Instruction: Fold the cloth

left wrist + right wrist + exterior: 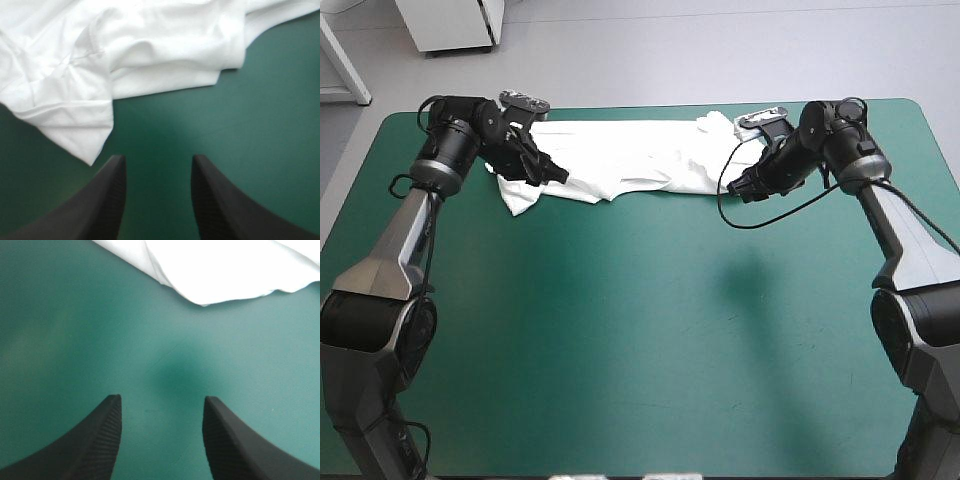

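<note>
The white T-shirt (620, 160) lies as a long folded band along the far edge of the teal-green table, a sleeve poking out at its left end. My left gripper (552, 176) hovers at that left end, open, with nothing between its fingers; in the left wrist view the T-shirt (125, 55) and its sleeve corner lie just ahead of the left gripper (158, 172). My right gripper (738, 187) stands open at the shirt's right end. In the right wrist view the T-shirt (220, 270) edge lies a short way ahead of the right gripper (162, 412), over bare cover.
The teal-green cover (640, 340) stretches bare from the shirt to the near edge. The table's far edge runs right behind the shirt. A white cabinet (450, 25) stands on the floor beyond the table's far left.
</note>
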### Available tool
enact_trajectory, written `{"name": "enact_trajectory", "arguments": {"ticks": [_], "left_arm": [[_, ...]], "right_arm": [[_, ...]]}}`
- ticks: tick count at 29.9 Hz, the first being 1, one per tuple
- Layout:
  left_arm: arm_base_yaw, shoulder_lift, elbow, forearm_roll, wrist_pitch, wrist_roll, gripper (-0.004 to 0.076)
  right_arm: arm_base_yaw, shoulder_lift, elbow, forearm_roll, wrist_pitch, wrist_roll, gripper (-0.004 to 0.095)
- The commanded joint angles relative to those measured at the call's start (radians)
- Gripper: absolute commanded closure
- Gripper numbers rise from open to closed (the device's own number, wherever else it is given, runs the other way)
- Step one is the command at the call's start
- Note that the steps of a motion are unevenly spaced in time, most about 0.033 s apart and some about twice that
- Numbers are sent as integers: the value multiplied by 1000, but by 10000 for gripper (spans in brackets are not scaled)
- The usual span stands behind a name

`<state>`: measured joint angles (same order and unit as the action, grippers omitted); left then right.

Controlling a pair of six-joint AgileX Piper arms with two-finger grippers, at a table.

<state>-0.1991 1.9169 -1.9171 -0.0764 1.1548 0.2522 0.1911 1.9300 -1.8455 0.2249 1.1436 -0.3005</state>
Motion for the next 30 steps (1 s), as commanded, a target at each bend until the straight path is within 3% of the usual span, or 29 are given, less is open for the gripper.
{"name": "enact_trajectory", "arguments": {"ticks": [1,15,21,26,30], "left_arm": [[43,-61,-27,-14,-6,-23,402],[104,-28,-27,19,-2,-32,401],[131,1,-27,28,-11,-32,400],[166,21,-27,22,-31,-32,308],[175,55,-27,24,-56,-32,284]], "right_arm": [[-6,-57,-34,6,-45,-3,386],[-10,-55,-62,-27,-129,-9,366],[-62,-54,-102,-11,-155,2,366],[-107,-54,-102,13,-158,3,366],[-116,-54,-104,18,-182,1,366]]}}
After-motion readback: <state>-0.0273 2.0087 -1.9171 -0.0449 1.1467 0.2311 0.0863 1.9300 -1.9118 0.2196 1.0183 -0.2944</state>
